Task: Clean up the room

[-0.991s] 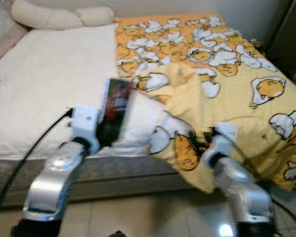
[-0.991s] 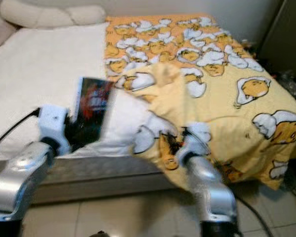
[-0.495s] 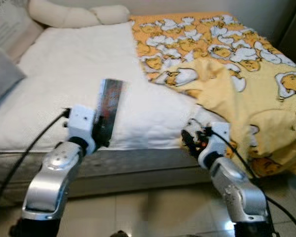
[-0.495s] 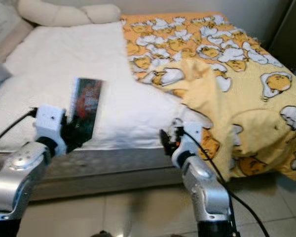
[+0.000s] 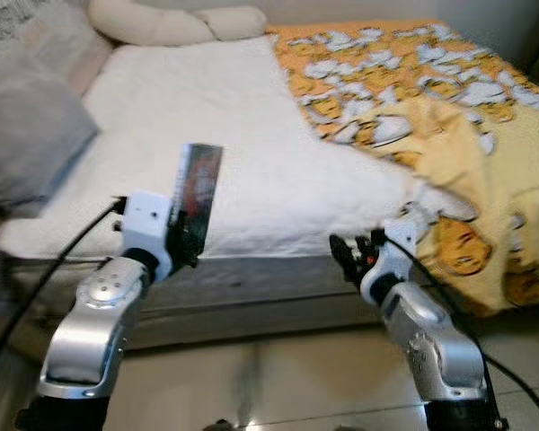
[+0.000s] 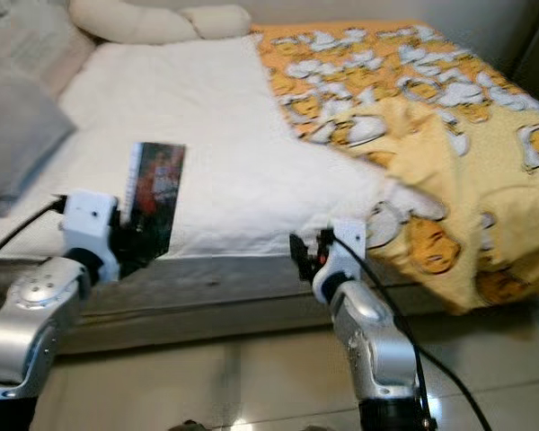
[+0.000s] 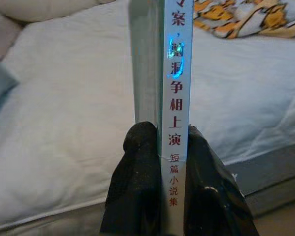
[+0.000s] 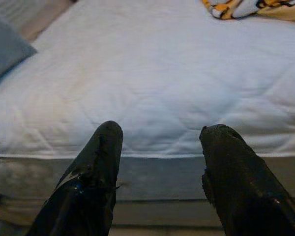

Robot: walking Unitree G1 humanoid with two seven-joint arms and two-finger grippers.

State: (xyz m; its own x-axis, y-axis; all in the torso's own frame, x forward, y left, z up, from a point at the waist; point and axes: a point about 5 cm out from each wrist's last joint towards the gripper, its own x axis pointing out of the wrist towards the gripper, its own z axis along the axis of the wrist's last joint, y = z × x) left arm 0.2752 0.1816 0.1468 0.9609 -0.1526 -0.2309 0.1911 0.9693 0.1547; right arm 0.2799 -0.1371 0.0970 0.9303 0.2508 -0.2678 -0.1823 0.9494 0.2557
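My left gripper (image 7: 163, 142) is shut on a thin book (image 5: 196, 190), held upright on edge in front of the bed's near side. In the left wrist view the book's spine (image 7: 174, 73) with printed characters stands between the two black fingers (image 7: 137, 162). My right gripper (image 8: 160, 135) is open with nothing between its fingers, level with the mattress edge (image 5: 278, 260). A yellow blanket with an egg pattern (image 5: 431, 108) lies crumpled over the right half of the white bed (image 5: 198, 117) and hangs over its front edge.
A grey pillow (image 5: 27, 135) lies at the bed's left side and a cream bolster pillow (image 5: 162, 22) at its head. Pale tiled floor (image 5: 278, 377) runs along the bed's front. Black cables trail from both arms.
The camera has swung left, so the bed and blanket appear shifted right. My right gripper moved left past the yellow blanket along the mattress edge. The left gripper keeps holding the book.
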